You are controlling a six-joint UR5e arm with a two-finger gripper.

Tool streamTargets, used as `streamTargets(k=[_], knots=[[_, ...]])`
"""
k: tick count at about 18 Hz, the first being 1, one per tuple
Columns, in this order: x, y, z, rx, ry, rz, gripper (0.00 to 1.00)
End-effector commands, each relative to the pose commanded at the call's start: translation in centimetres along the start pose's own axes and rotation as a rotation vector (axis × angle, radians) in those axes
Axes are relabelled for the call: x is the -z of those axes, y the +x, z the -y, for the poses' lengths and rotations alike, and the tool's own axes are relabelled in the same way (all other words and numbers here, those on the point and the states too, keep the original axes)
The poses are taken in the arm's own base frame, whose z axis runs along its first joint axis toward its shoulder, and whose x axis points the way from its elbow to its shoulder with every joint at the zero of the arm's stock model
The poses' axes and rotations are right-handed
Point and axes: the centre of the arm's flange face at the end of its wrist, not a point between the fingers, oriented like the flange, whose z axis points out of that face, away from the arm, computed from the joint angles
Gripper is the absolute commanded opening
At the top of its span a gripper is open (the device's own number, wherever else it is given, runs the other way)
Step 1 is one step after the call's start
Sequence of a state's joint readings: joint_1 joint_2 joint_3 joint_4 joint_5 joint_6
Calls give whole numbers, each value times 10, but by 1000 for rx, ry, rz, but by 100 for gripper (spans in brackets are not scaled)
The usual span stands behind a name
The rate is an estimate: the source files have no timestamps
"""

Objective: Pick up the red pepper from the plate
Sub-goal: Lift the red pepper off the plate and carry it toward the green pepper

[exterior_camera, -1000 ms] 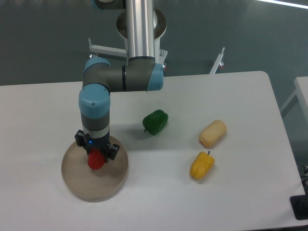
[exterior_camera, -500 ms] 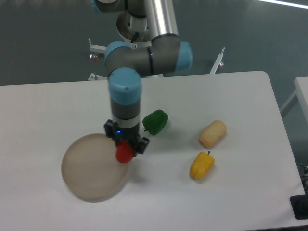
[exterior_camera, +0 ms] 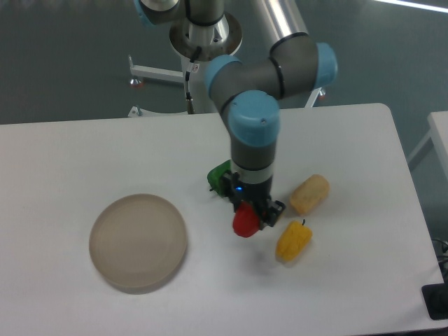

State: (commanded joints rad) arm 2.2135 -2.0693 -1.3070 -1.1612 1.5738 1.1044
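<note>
Arm swung right off the plate since last frame; gripper clamped on the red pepper, apparently held airborne between green pepper and yellow pepper.

Our arm comes down from the top centre of the frame, its silver tube running to a grey elbow with blue caps at upper right of centre. From there the wrist section hangs straight down, blue cap on top. Our end effector sits just right of centre, pointing downward, its black fingers clamped on the red pepper.
</note>
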Motion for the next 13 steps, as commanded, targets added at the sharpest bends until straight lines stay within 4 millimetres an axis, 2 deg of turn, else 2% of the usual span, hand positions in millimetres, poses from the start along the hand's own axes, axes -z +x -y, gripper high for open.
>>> streamTargets(k=[13], knots=[[-3,-3,3,-6,-6,5,47]])
